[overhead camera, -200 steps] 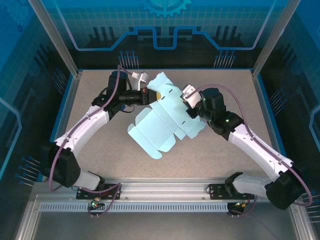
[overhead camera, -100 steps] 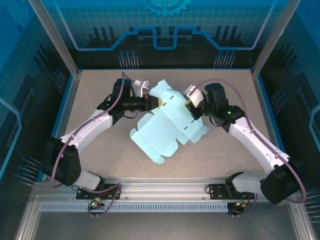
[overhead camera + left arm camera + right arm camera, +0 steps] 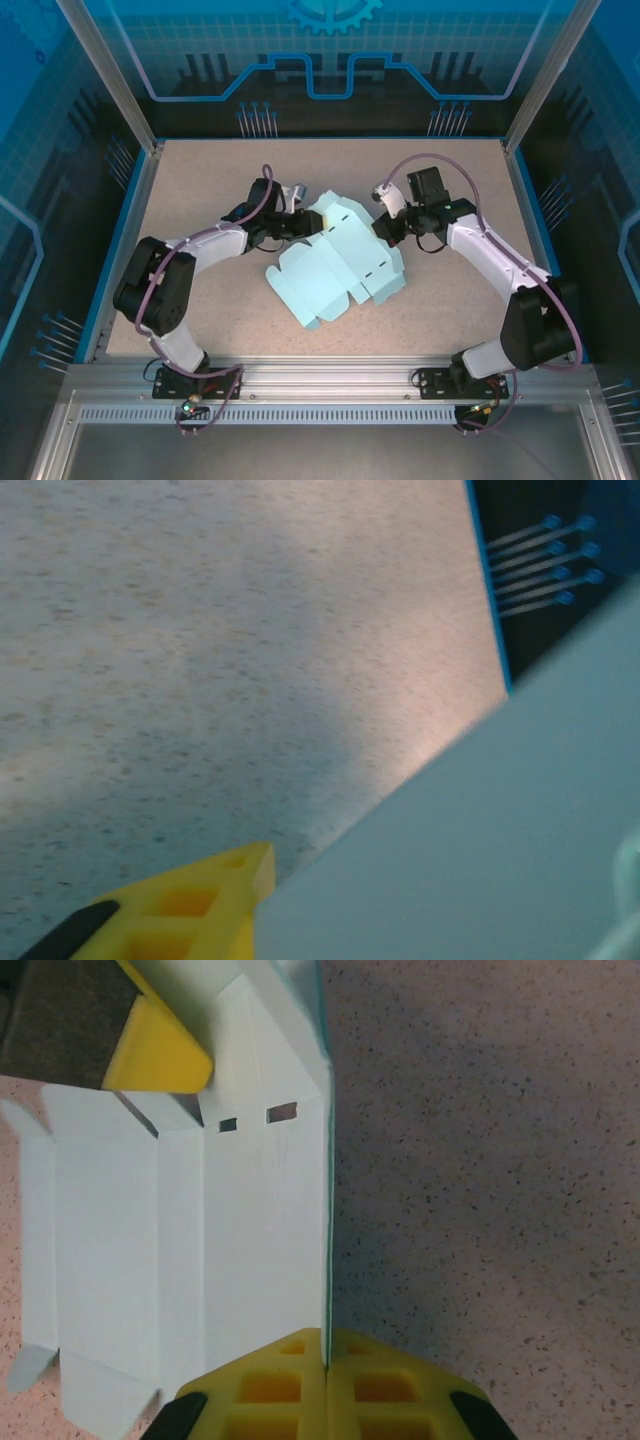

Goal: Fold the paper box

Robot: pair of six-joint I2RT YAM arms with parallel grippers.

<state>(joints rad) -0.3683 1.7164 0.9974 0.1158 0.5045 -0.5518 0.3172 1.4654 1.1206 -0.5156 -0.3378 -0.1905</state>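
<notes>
The paper box (image 3: 335, 262) is a pale blue creased die-cut sheet, spread open in the middle of the table with its far part lifted. My right gripper (image 3: 384, 228) is at its right far edge. In the right wrist view the two yellow fingers are shut (image 3: 327, 1360) on the thin edge of the sheet (image 3: 250, 1240). My left gripper (image 3: 304, 222) is at the sheet's left far corner. In the left wrist view one yellow finger (image 3: 200, 910) lies against the sheet (image 3: 480, 850), which hides the other finger. That left finger (image 3: 160, 1055) also rests on the sheet in the right wrist view.
The speckled beige table (image 3: 200, 180) has a blue rim (image 3: 120, 240) and metal frame posts (image 3: 110, 80) at its corners. An aluminium rail (image 3: 320, 385) with both arm bases runs along the near edge. Blue pins (image 3: 545, 560) stand behind the back edge.
Both grippers have moved toward the near edge, taking the sheet with them. The left arm's elbow has folded in closer to the sheet.
</notes>
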